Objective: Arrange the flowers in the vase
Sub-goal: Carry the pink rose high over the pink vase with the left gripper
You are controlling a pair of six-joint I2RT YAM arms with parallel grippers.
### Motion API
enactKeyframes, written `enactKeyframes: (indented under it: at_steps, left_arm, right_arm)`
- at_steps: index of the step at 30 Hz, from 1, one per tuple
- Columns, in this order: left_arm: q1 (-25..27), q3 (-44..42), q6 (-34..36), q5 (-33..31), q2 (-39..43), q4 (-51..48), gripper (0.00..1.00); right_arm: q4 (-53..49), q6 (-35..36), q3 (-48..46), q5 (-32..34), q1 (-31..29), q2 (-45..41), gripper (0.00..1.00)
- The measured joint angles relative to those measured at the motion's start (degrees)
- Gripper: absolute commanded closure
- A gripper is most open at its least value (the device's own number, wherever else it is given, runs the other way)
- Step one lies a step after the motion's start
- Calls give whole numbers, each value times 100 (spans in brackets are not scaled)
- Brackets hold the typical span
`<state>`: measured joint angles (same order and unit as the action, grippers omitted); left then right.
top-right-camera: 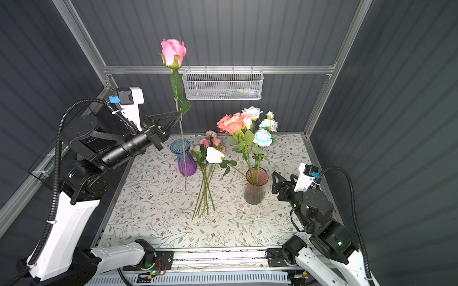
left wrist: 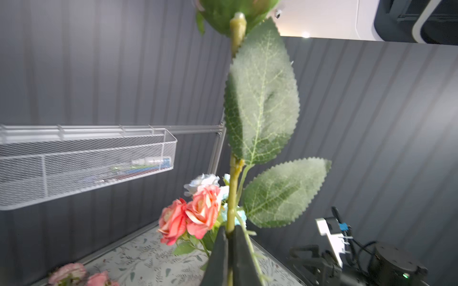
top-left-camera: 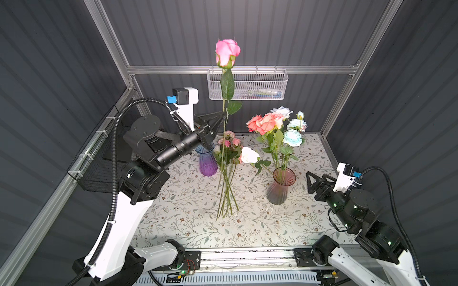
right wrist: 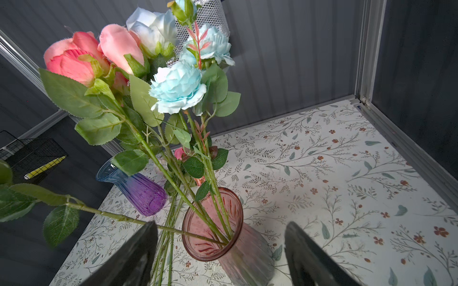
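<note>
- We clench our left fingers (top-left-camera: 224,116) on the pink rose (top-left-camera: 227,52) stem, upright, likely for lowering stem-first.
- Our right fingers (right wrist: 309,257) hang released, empty, beside the pink vase (top-left-camera: 281,188).

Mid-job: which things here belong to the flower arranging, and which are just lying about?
Job: long-stemmed pink rose in left gripper; loose flower bunch; pink ribbed glass vase; possibly empty blue-purple glass vase.
Lying about: white mesh wall basket; black wire basket.
</note>
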<state>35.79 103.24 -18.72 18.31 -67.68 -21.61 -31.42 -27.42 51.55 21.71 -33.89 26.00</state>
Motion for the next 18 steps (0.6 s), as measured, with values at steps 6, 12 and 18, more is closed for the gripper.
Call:
enactKeyframes:
  at_steps: [6,12,18]
  left_arm:
    - [227,-680,-579,787,179,289,100]
    - [1410,-409,-619,929,-442,540,100]
    - [1749,-422,-658,883,-920,1222,100]
  right_arm:
    - [-4,83,22,-111,0,35,19]
    - [11,92,35,-236,0,175,19]
    - [15,90,33,-107,0,160,19]
